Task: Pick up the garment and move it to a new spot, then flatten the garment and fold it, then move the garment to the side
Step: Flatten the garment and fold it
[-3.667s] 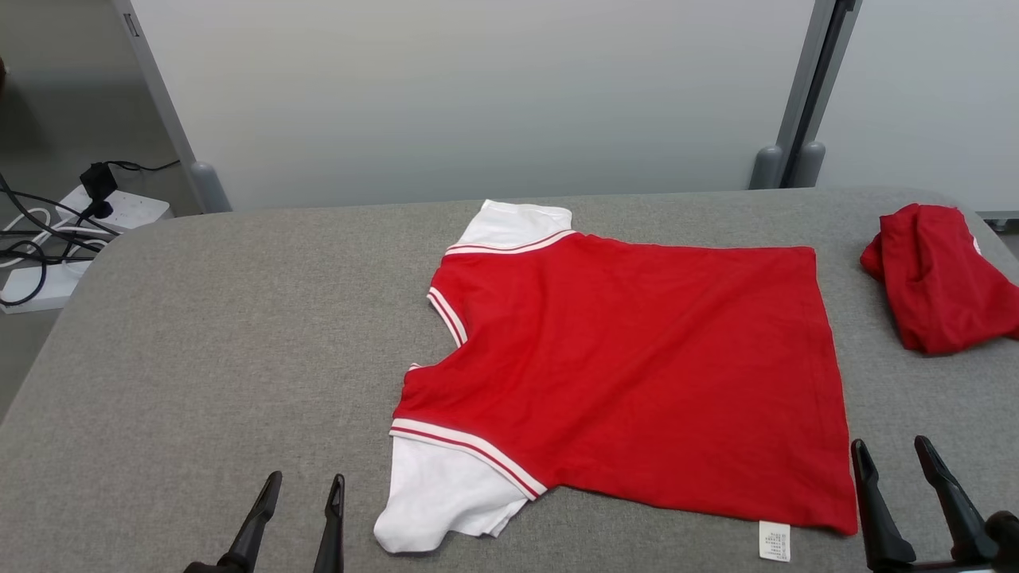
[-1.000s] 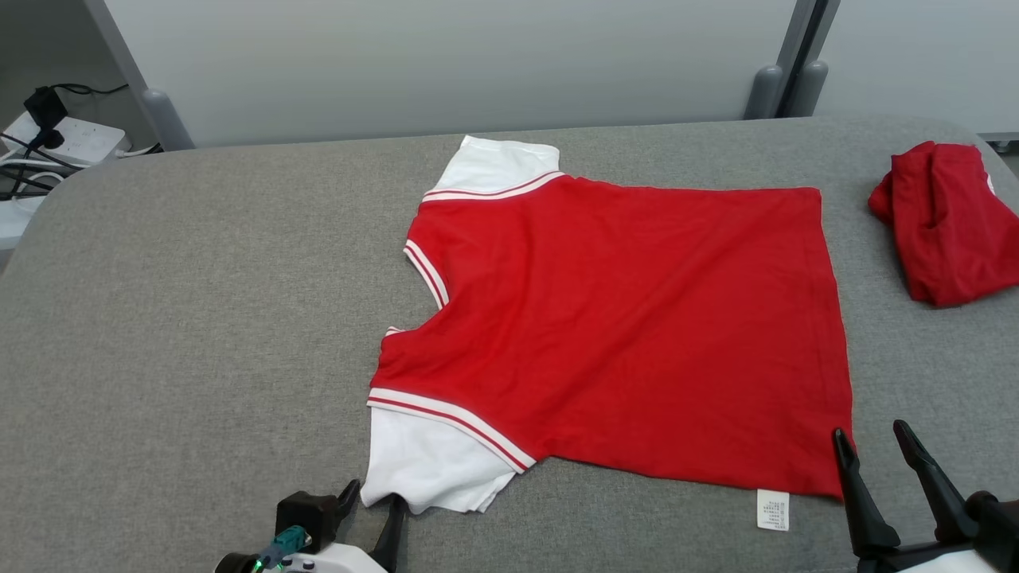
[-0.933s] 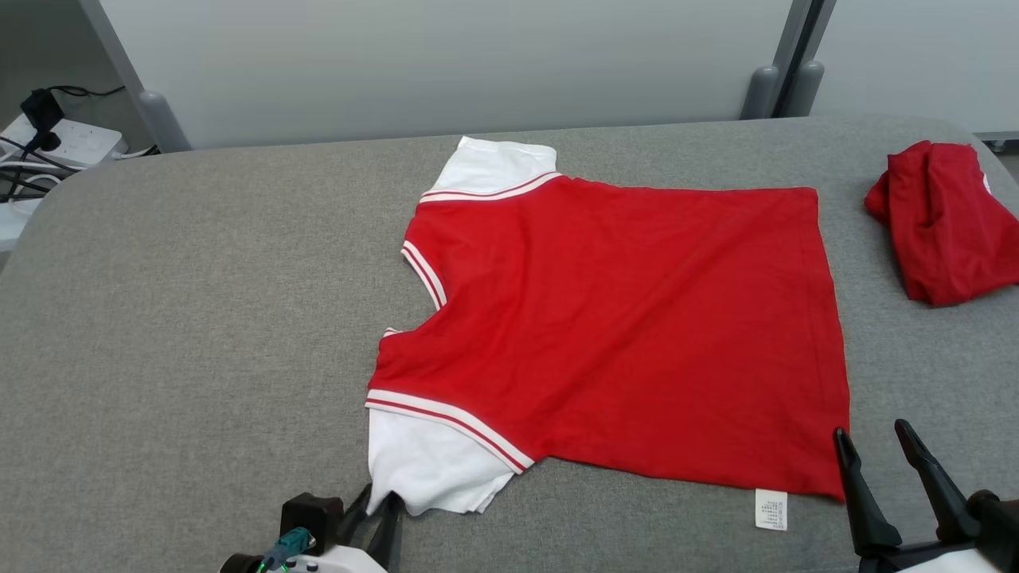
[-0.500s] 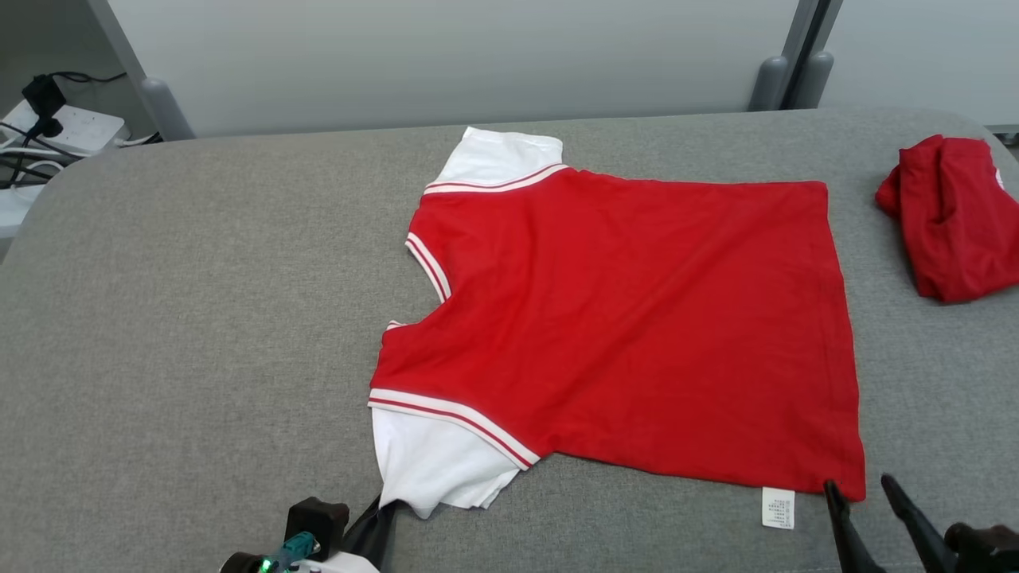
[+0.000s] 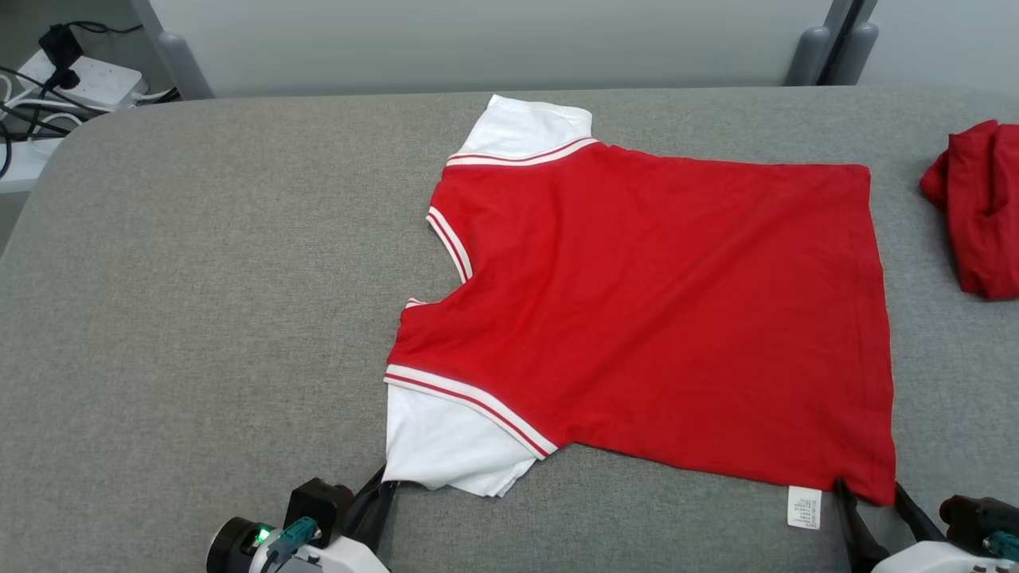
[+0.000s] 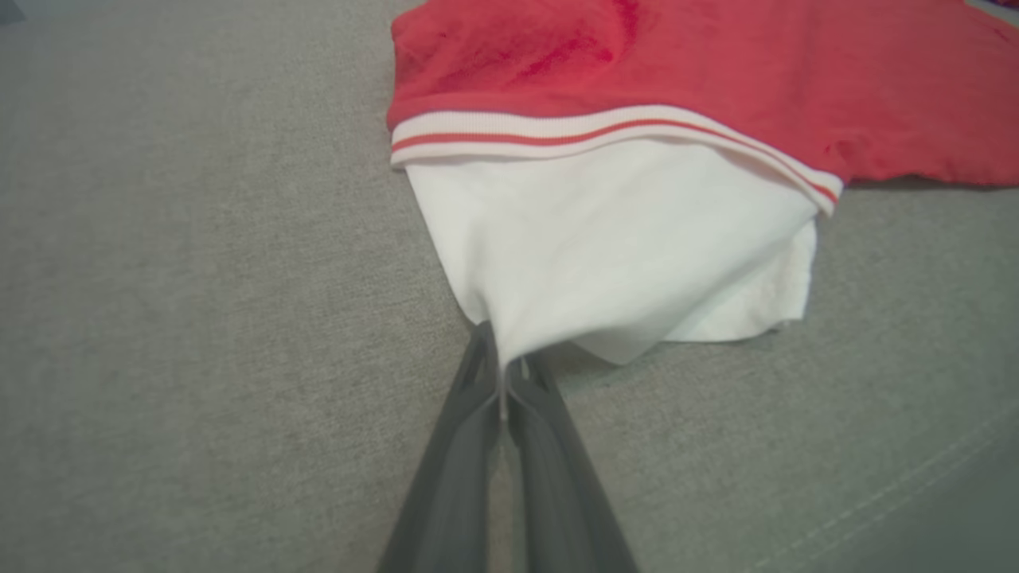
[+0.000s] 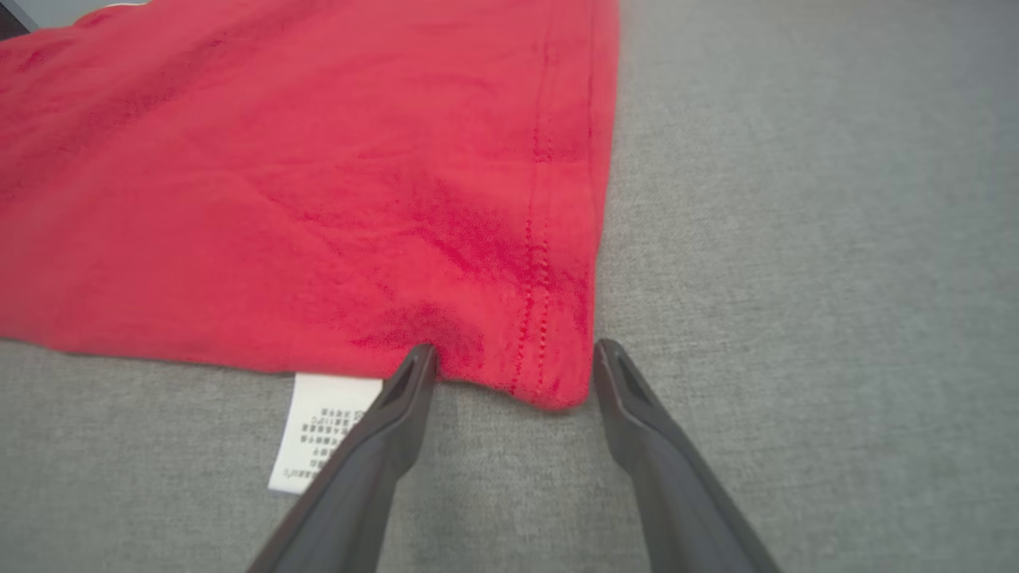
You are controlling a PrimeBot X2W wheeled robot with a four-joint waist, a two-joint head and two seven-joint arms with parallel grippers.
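A red T-shirt (image 5: 637,318) with white sleeves lies flat at the middle of the grey padded table (image 5: 199,278), neckline toward 9 o'clock and hem toward 3 o'clock in the head view. One white sleeve (image 5: 529,123) points to 12 o'clock, and the other white sleeve (image 5: 446,446) points to 6 o'clock. At 7 o'clock the left gripper (image 6: 503,358) has its dark fingers pressed together, pinching the tip of the near sleeve, which draws to a point between them. At 5 o'clock the right gripper (image 7: 513,350) is spread wide, its fingertips standing either side of the shirt's near hem corner and low on the table. A white care label (image 7: 322,430) sticks out from the near side seam just beside that gripper's left finger. A second red garment (image 5: 983,215) sits crumpled at 3 o'clock, apart from the shirt. A white power strip (image 5: 80,76) with dark cables lies off the table at 10 o'clock.
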